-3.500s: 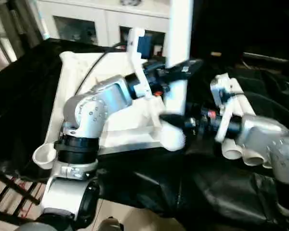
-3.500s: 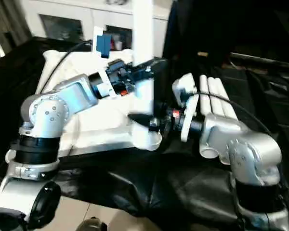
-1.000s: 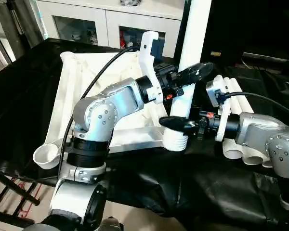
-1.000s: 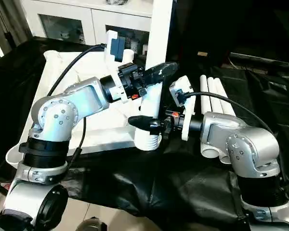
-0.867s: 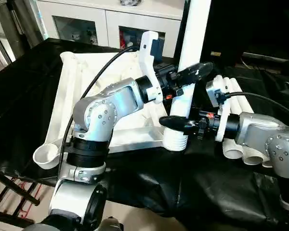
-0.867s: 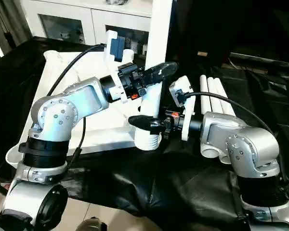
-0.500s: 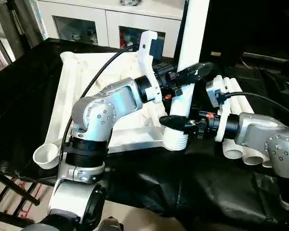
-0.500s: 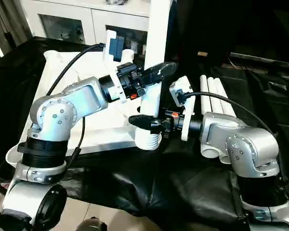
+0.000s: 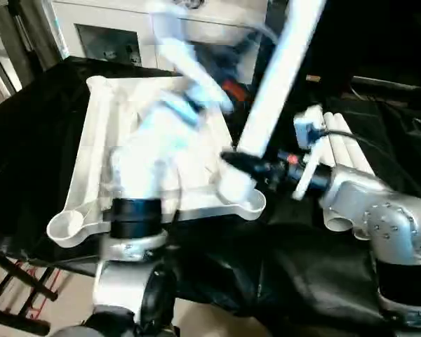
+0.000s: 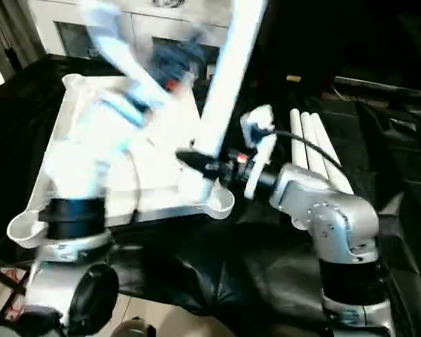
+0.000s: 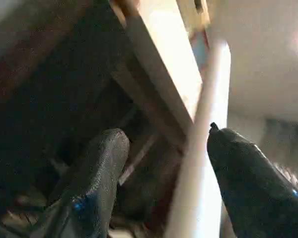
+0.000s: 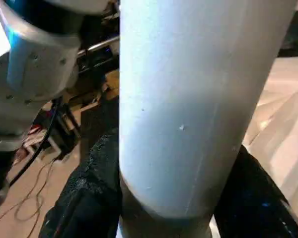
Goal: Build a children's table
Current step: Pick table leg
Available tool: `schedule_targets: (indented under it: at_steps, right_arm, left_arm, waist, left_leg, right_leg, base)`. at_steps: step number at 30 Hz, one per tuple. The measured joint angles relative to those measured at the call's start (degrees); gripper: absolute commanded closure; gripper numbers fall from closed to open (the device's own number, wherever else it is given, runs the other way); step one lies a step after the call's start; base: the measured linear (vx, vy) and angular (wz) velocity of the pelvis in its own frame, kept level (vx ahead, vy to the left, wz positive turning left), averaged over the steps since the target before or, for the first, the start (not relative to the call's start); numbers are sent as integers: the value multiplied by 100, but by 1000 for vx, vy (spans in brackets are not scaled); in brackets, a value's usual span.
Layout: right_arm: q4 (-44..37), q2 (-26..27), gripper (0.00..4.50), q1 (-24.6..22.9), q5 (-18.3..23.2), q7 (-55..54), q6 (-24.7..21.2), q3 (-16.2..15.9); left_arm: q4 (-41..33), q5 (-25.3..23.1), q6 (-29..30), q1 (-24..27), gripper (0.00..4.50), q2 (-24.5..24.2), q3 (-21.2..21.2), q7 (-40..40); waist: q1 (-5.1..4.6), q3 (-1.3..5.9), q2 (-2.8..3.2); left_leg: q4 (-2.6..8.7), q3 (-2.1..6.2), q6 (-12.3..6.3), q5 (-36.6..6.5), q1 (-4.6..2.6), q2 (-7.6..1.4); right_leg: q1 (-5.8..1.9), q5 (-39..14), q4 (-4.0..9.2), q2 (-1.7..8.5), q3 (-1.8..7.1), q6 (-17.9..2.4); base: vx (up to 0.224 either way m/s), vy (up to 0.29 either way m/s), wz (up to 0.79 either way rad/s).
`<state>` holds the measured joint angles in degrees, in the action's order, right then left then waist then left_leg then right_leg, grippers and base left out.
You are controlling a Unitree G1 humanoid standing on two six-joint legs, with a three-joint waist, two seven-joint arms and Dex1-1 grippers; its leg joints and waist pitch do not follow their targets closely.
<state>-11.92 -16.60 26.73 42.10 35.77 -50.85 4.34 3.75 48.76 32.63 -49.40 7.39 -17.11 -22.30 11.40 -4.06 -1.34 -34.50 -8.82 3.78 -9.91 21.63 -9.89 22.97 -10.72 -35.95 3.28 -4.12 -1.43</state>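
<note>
On the black-draped work table (image 9: 281, 281), nearest the robot, lies the white tabletop (image 9: 105, 140), underside up, with its ribs running away from the camera and two rounded corner sockets showing along its near edge, one empty at the near left corner (image 9: 64, 226) and one at the near right corner (image 9: 247, 203). One white tubular leg (image 9: 277, 77) is held in the air with its foot above and beside that near right socket, tilted so its top leans to the right and passes out of the head views. The right gripper (image 9: 231, 160) reaches in from the right and clasps this leg low down, just above its foot; in the right wrist view one black finger (image 12: 97, 193) sits on each side of the tube (image 12: 188, 109), pressed against it. The left gripper (image 11: 164, 168) is up beside the same leg, its two fingers spread with the tube against the inner side of one of them and the other finger apart from it, so the grip is released. The left arm (image 9: 161, 133) is blurred over the tabletop. Further back, right of the tabletop, three more legs (image 10: 316, 151) lie side by side on the black cloth. Beyond the table stands a white cabinet (image 9: 126, 35).
</note>
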Motion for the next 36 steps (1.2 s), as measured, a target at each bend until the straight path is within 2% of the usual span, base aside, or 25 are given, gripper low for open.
schedule_targets:
  at_steps: [4, 6, 10, 12, 14, 17, 23, 26, 29, 31, 32, 34, 36]
  right_arm:
    - [246, 285, 258, -1, -45, -336, 186, 140]
    - [377, 360, 258, -20, 19, -430, 255, 402]
    - [432, 341, 258, -57, 556, -367, 81, 885]
    - [433, 306, 258, -151, 842, -248, -70, 989]
    - [475, 301, 258, -206, 1019, -199, -184, 1031]
    - [538, 285, 258, -218, 1388, -123, -378, 1201]
    - [537, 215, 258, -251, 1946, -33, -607, 1525]
    - [537, 167, 258, -254, 2083, -27, -651, 1561]
    - [537, 137, 258, -261, 2060, -26, -651, 1546]
    - [532, 43, 258, -263, 1739, -52, -510, 1394]
    - [540, -22, 258, -232, 1230, -157, -203, 1099]
    - [660, -81, 258, -199, 515, -390, 207, 707]
    - [821, -64, 258, -196, 186, -532, 407, 511]
  left_arm:
    - [-135, 236, -118, 3, 144, 3, -159, 69]
    - [-357, 87, -236, 81, 144, -103, -118, 141]
    - [-262, -1123, -345, 471, 144, -690, 544, 357]
    - [15, -1736, -435, 678, 144, -928, 862, 522]
    - [208, -2143, -468, 805, 144, -1137, 1134, 593]
    - [369, -3054, -581, 981, 144, -1780, 1950, 683]
    - [518, -3906, -664, 1531, 144, -2217, 2637, 516]
    - [597, -4058, -690, 1701, 144, -2323, 2873, 288]
    - [604, -4161, -793, 1948, 144, -2452, 3253, -24]
    - [605, -4211, -880, 2078, 144, -2503, 3460, -230]
    - [610, -4296, -962, 2174, 144, -2542, 3583, -351]
    - [657, -4409, -1123, 2251, 144, -2536, 3763, -519]
    - [665, -4463, -1218, 2270, 144, -2508, 3855, -632]
  waist:
    - [2, 0, 0]
    - [3, 1, 1]
    - [-10, 4, 6]
    - [-10, 4, 6]
    - [-16, 4, 6]
    - [-20, 7, 10]
    - [-15, 9, 14]
    - [-14, 9, 13]
    - [-17, 10, 12]
    - [-17, 10, 11]
    - [-18, 12, 12]
    - [-30, 13, 8]
    - [-36, 13, 9]
  left_leg:
    - [-4, 0, 0, 0, 17, 0]
    - [-6, 0, -1, 0, 23, 0]
    - [-3, 1, 0, 0, 19, -2]
    - [-4, 1, 0, 0, 20, -2]
    - [-4, 2, -1, 1, 27, -2]
    - [-3, 2, -1, 1, 26, -2]
    - [-3, 0, -1, 1, 27, -1]
    - [-3, -2, -10, 9, 27, -1]
    - [-3, -2, -9, 10, 27, -1]
    - [-3, -2, -8, 11, 27, -1]
    - [-3, -3, -6, 12, 26, -2]
    - [-2, -3, 0, 16, 27, -2]
    - [-1, -3, 1, 16, 29, -2]
  right_leg:
    - [7, 2, 2, 3, -2, 2]
    - [9, 4, 3, 4, -3, 2]
    - [9, -12, 3, 3, -3, 49]
    - [9, -8, 7, 3, -3, 59]
    - [13, -3, 11, 3, -2, 62]
    - [14, -3, 11, 3, -2, 62]
    - [16, 1, 12, 3, -1, 56]
    - [15, 3, 13, 4, -1, 54]
    - [16, 3, 11, 4, -1, 54]
    - [16, 3, 11, 4, -2, 54]
    - [16, 3, 9, 4, 0, 54]
    - [18, 4, 8, 4, -1, 54]
    - [20, 4, 8, 4, -1, 54]
  base:
    - [0, 0, 0]
    - [0, 0, 0]
    - [0, 0, 0]
    - [0, 0, 0]
    - [0, 0, 0]
    - [0, 0, 0]
    - [0, 0, 0]
    - [0, 0, 0]
    - [0, 0, 0]
    - [0, 0, 0]
    - [0, 0, 0]
    - [0, 0, 0]
    - [0, 0, 0]
